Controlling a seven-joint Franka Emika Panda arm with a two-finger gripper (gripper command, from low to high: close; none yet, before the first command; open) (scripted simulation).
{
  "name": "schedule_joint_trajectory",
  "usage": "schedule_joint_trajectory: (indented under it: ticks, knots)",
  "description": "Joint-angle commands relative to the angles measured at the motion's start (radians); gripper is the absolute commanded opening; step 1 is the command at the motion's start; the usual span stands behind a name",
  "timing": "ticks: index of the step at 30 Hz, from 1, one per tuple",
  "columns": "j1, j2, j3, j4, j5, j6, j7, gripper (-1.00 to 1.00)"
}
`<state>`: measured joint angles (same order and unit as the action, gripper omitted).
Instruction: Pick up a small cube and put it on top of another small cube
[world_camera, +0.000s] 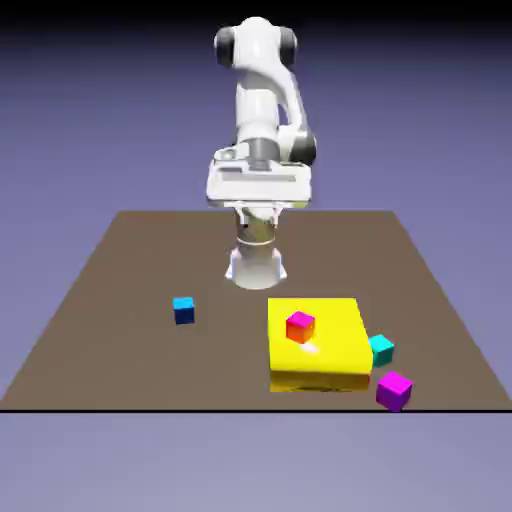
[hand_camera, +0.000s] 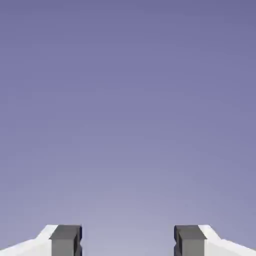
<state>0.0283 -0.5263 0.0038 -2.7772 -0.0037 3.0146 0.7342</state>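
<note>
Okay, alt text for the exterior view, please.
The white arm's open, empty gripper hangs high over the table. Below, a red-and-magenta cube sits on a yellow block, with a blue cube to its left and teal and purple cubes to its right.

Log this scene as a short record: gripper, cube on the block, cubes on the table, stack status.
gripper: open, nothing between its fingertips
on yellow block: red cube with magenta top
on table, exterior view's left: blue cube
on table, exterior view's right of the block: teal cube, purple cube
stack status: no cube on another cube
</note>
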Motion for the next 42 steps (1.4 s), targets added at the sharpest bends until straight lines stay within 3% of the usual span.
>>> schedule_joint_trajectory:
  ticks: [1,29,35,36,42]
  knots:
    - [0.014,0.036,0.003,0.027,-0.003,-0.019,-0.006,0.0]
    - [0.388,1.044,0.092,0.783,-0.087,-0.536,-0.162,0.0]
    - [0.402,1.193,0.073,0.811,-0.105,-0.415,-0.15,0.0]
    - [0.402,1.193,0.073,0.811,-0.105,-0.415,-0.15,-1.0]
    - [0.393,1.016,0.097,0.751,-0.085,-0.531,-0.179,-1.0]
